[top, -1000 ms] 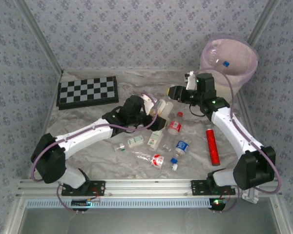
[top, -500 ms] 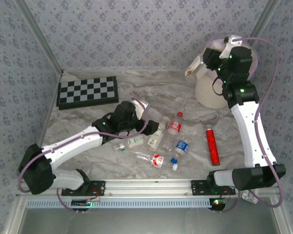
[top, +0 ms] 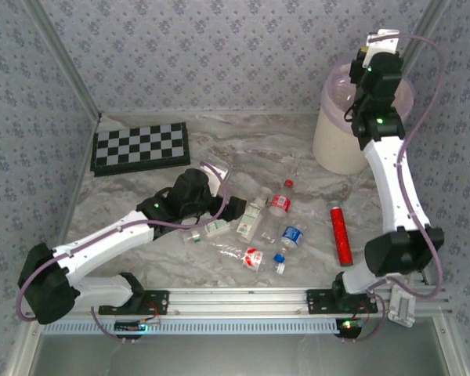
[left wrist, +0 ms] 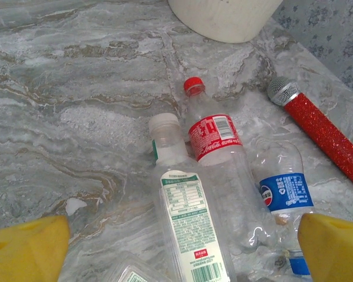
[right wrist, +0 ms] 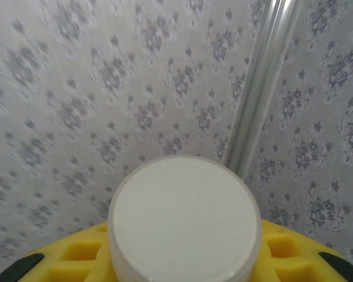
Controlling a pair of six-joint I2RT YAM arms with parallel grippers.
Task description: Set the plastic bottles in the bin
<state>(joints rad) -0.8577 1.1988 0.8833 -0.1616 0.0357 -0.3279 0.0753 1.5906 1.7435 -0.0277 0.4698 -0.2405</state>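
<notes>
right jaws grip bottle (right wrist: 184, 218) above bin (top: 334, 153)

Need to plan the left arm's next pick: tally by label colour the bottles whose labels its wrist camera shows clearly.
Red label: 1, the red-capped bottle
Blue label: 1, the blue-label bottle beside it
Green-and-white label: 1, the white-capped bottle
Total: 3
Left out: the cut-off bottle at the bottom edge, label unclear.
</notes>
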